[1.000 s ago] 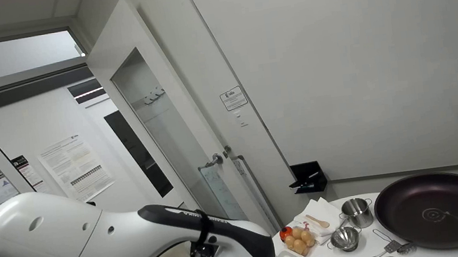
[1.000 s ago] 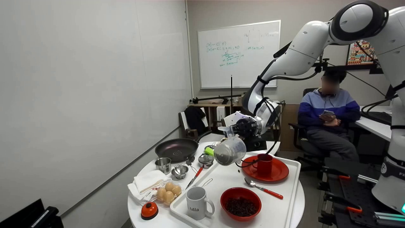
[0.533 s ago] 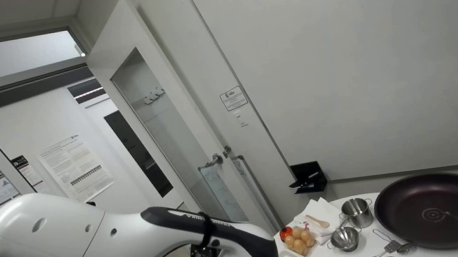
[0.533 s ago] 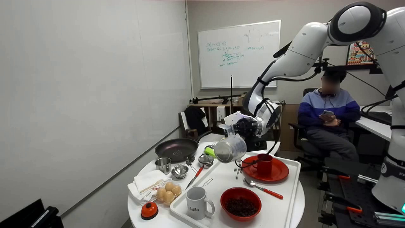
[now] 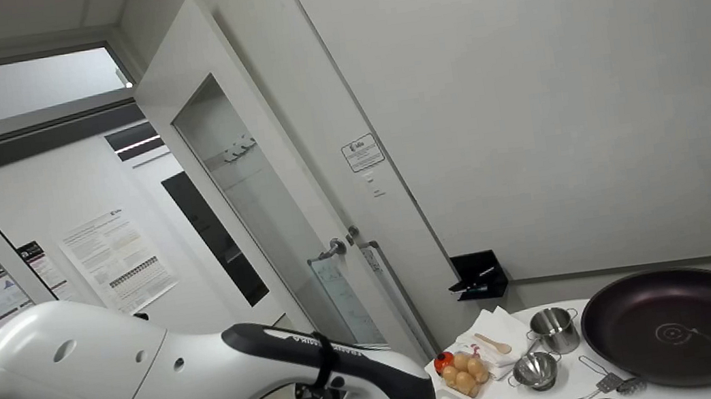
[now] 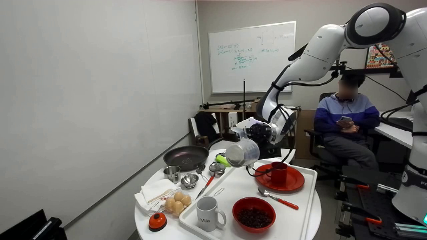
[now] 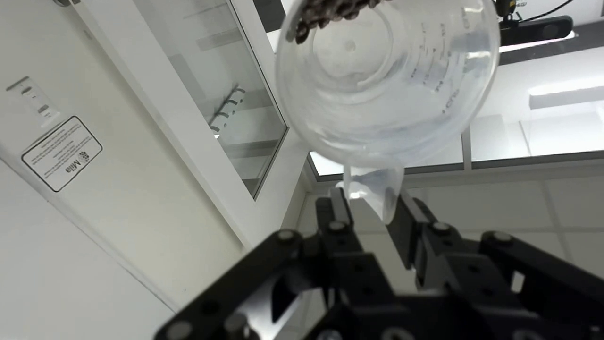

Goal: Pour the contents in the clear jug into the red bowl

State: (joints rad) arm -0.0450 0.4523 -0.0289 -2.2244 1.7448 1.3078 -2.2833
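The clear jug (image 6: 243, 153) is held in the air above the white tray, tilted well over. My gripper (image 6: 248, 133) is shut on its handle. In the wrist view, the fingers (image 7: 370, 212) stand either side of the handle, and the jug (image 7: 387, 113) shows dark beans (image 7: 325, 14) along one inner side. The red bowl (image 6: 254, 215) stands upright on the tray near the camera, with a heap of dark beans (image 6: 255, 218) in it. The jug is high above the bowl, apart from it. Bowl, jug and gripper are out of view in an exterior view.
On the white tray (image 6: 308, 206) are a red cup (image 6: 279, 174) on a red plate (image 6: 297, 183), a spoon (image 6: 280, 200) and a grey mug (image 6: 205, 216). Beside it are eggs (image 6: 178, 201), steel pots (image 6: 172, 174) and a large pan (image 5: 677, 322). A person (image 6: 347, 113) sits behind.
The jug has risen slightly and tipped a little further in the gripper's hold. Small bits seen below the jug earlier no longer show there. The arm has shifted slightly.
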